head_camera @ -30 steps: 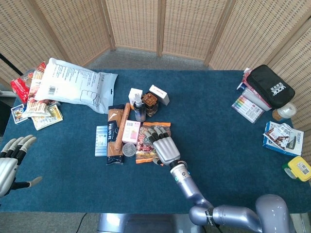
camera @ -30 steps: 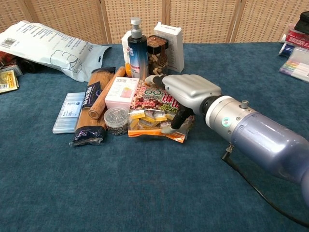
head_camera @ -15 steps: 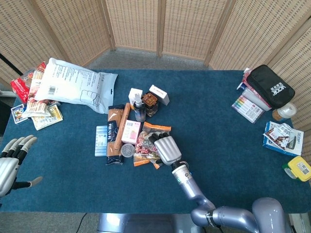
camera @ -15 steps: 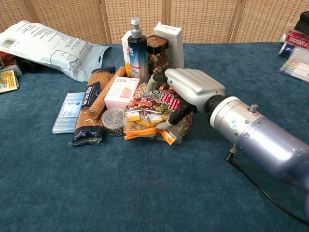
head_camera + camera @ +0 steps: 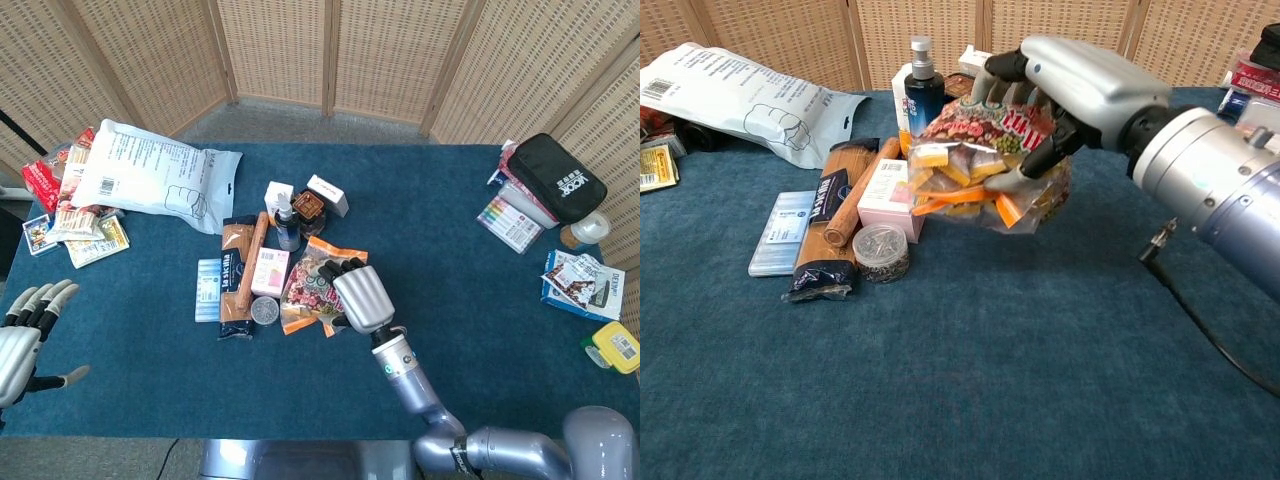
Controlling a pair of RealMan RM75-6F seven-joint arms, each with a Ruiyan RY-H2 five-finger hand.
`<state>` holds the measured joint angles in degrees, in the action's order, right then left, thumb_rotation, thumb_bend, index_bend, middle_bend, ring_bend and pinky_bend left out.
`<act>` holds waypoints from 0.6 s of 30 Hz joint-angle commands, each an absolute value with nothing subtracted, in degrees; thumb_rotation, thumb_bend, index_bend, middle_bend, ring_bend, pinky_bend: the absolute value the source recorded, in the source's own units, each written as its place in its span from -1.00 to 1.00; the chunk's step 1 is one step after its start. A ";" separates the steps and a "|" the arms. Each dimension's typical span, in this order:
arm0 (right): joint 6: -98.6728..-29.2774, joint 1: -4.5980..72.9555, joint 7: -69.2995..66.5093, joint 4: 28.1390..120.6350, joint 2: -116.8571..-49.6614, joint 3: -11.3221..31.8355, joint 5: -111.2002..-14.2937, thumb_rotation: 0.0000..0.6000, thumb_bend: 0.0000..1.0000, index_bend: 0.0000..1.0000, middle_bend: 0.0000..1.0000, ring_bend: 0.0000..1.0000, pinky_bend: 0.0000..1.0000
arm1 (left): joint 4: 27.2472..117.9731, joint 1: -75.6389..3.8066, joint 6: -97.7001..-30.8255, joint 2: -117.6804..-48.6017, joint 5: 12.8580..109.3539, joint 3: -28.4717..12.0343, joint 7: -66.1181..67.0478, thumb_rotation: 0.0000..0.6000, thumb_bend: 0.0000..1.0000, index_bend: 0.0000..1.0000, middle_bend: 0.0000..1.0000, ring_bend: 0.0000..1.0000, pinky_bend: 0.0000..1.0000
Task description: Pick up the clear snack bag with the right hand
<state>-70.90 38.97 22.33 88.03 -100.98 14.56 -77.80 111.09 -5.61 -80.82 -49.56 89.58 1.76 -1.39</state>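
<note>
Counted on the bench (image 5: pixel 450 300): one clear snack bag (image 5: pixel 985 170), one spray bottle (image 5: pixel 919 85), one pink box (image 5: pixel 890 198), one spaghetti pack (image 5: pixel 832 225), two robot hands (image 5: pixel 362 298) (image 5: pixel 25 335).

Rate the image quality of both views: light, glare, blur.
Head view: even, soft light, faint shadows, whole table sharp. Chest view: the right hand and clear snack bag sit close to the lens and look oversized, yet the bag's contents stay readable; mild sheen on the hand's shell, no harsh glare.

The right robot hand (image 5: pixel 1065 95) has lifted the clear snack bag (image 5: pixel 975 175) off the table.
</note>
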 commanded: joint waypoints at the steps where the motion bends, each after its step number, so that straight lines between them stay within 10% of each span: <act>1: -71.33 39.03 22.77 89.41 -99.16 16.11 -77.76 1.00 -0.45 0.06 0.50 0.61 0.76 | 111.06 -5.67 -80.71 -49.58 89.56 1.76 -1.40 1.00 -0.99 -1.00 -1.00 -1.00 -1.00; 18: -72.30 41.58 32.42 101.68 -90.65 22.83 -75.17 1.00 -0.46 0.07 0.50 0.61 0.76 | 110.96 -5.90 -80.22 -49.66 89.64 1.88 -1.43 1.00 -0.99 -1.00 -1.00 -1.00 -1.00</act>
<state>-72.35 41.05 31.37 100.65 -91.46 22.07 -75.75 110.97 -5.88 -80.24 -49.64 89.66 1.88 -1.44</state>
